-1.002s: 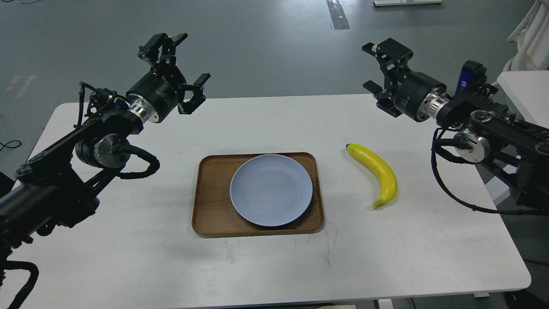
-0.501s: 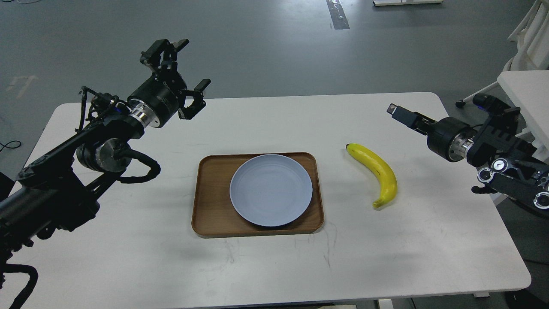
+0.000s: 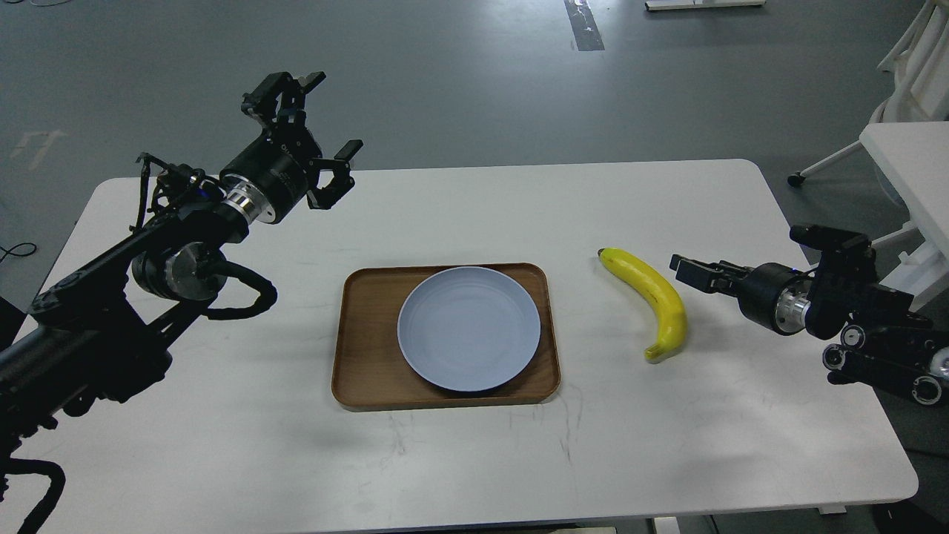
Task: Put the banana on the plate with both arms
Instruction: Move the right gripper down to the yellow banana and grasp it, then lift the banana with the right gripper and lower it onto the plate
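Note:
The yellow banana [image 3: 652, 300] lies on the white table, right of the tray, its dark stem tip pointing up-left. The pale blue-grey plate [image 3: 468, 328] sits empty in a brown wooden tray [image 3: 367, 348] at the table's middle. My right gripper [image 3: 686, 271] hangs low just right of the banana and points at it; it is seen edge-on, so its fingers cannot be told apart. My left gripper [image 3: 315, 119] is open and empty, raised above the table's far left, well away from the plate.
The white table [image 3: 222, 445] has its right edge under my right arm. A second white table [image 3: 908, 159] and white chair legs stand at the far right, on the grey floor.
My right arm has swung down from high at the far right to a little way above the table beside the banana. The left arm has barely moved. The banana and plate have not moved.

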You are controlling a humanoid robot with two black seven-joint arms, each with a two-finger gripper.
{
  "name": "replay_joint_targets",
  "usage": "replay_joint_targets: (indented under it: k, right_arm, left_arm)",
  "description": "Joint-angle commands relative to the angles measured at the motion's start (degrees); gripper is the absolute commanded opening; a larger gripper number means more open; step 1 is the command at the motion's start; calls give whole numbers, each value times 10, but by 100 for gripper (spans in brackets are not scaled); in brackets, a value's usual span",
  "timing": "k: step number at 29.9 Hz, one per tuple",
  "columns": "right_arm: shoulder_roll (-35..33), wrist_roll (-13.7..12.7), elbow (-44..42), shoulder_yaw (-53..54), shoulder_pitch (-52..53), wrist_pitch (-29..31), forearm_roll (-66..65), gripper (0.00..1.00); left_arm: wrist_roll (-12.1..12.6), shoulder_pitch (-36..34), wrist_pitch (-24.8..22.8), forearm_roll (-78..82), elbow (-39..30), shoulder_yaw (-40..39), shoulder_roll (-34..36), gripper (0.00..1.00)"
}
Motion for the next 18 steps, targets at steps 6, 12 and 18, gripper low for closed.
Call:
replay_joint_targets:
  k: [6, 12, 18]
  right_arm:
    - [19, 8, -11, -23, 0, 0, -36, 86]
    - [34, 8, -17, -40, 3, 2, -40, 79]
    - [40, 10, -17, -57, 4, 2, -47, 60]
  left_arm:
    - [-2, 1, -1, 0, 0, 0, 8, 98]
    - [-2, 4, 0, 1, 0, 0, 9, 98]
    - [-2, 5, 0, 4, 0, 0, 9, 98]
